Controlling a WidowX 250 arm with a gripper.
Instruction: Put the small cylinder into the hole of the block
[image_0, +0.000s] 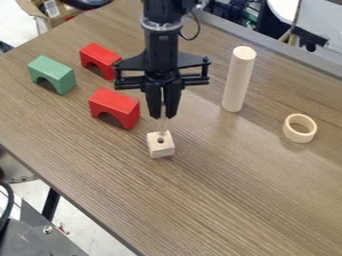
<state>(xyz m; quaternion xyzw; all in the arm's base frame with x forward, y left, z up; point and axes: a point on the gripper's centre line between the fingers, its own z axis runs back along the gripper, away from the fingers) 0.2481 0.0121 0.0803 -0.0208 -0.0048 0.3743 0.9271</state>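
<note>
Centre the small cylinder over the hole of the block, keep it upright, then lower gently, easing off if it catches; the pincer is nearly closed, apparently gripping the cylinder, which pokes down below its tips near the block's far edge.

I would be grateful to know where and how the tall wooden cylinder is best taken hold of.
I would come down from above and pinch the tall wooden cylinder across its upper part. It stands upright with its round top facing up, and its straight sides should offer much the same grip from any direction.
</note>
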